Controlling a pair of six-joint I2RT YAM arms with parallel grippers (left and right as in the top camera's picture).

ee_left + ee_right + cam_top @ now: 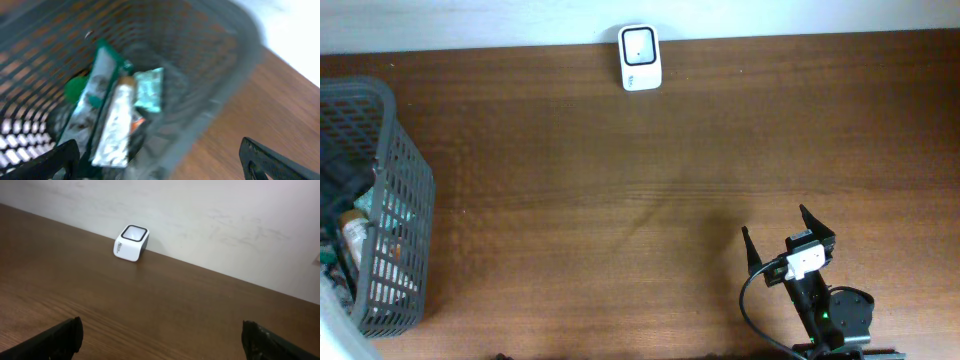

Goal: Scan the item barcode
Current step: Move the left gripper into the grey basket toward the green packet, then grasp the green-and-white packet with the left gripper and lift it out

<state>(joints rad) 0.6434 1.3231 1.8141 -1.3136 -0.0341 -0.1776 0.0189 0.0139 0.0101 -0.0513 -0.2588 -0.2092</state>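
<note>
Several packaged items lie in the grey mesh basket (235, 65), among them a silver tube-like packet (117, 130), a green-and-white packet (97, 80) and a teal packet (149, 90); no barcode can be made out in the blur. My left gripper (160, 165) hangs open above the basket's near rim, holding nothing. The white barcode scanner (640, 57) stands at the table's far edge by the wall and also shows as a scanner (131, 243) in the right wrist view. My right gripper (775, 222) is open and empty at the front right, pointing toward it.
The basket (405, 200) stands at the table's left edge, its contents partly hidden by the wall mesh. Brown wooden tabletop (650, 200) stretches between basket, scanner and right arm. A pale wall runs behind the scanner.
</note>
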